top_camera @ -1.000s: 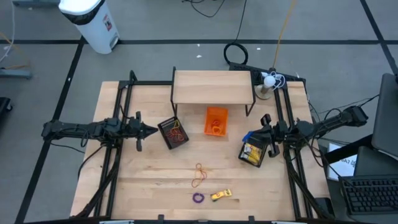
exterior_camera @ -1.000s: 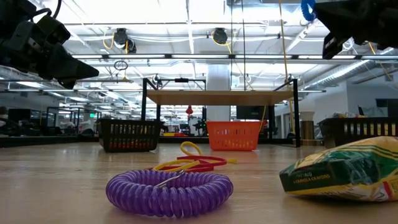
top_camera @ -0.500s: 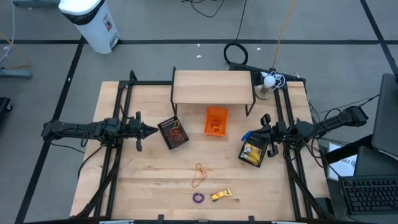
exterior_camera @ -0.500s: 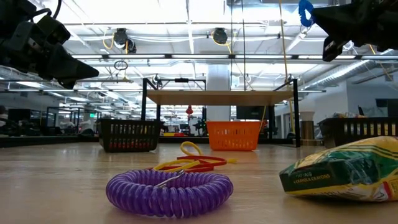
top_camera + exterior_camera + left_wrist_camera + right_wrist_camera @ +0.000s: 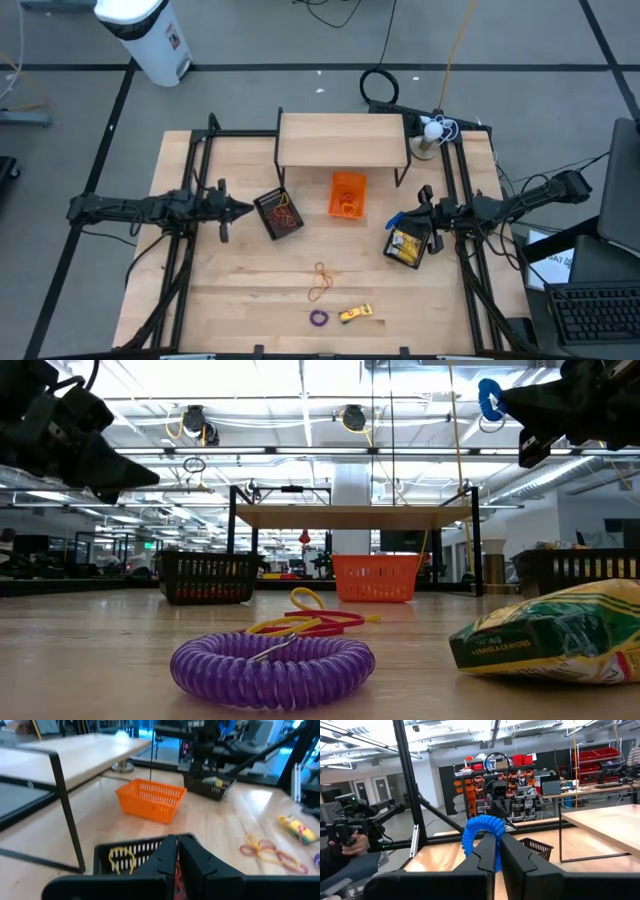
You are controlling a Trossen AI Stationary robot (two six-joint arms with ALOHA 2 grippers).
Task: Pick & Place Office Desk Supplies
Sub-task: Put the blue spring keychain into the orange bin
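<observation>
The right hand point(image 5: 398, 219) is pinched tight on a blue ring point(image 5: 482, 836), a ribbed, springy coil loop that stands up between its two dark fingers point(image 5: 512, 862). In the low view that blue coil hangs high in the air, well above the desk point(image 5: 230, 290). From above, the right hand hovers at the right side of the desk, over the edge of a black mesh basket point(image 5: 405, 245) holding a yellow-and-green packet.

The left hand point(image 5: 245, 210) is closed with nothing in it, fingers point(image 5: 165, 862) pressed together, poised just beside a second black wire basket point(image 5: 279, 213) that holds yellow and red rubber bands.

Between the two sits an orange plastic basket point(image 5: 347, 194) with a lattice wall, in front of a small wooden shelf point(image 5: 343, 139) on black metal legs.

Down on the light wooden desk near the front: a loose tangle of thin orange-red rubber bands point(image 5: 321, 283), a purple ring point(image 5: 272, 668) of the same coiled, ridged kind lying flat, and a small yellow-and-white piece point(image 5: 355, 314) just beside it, a glossy crinkled packet in the low view.
</observation>
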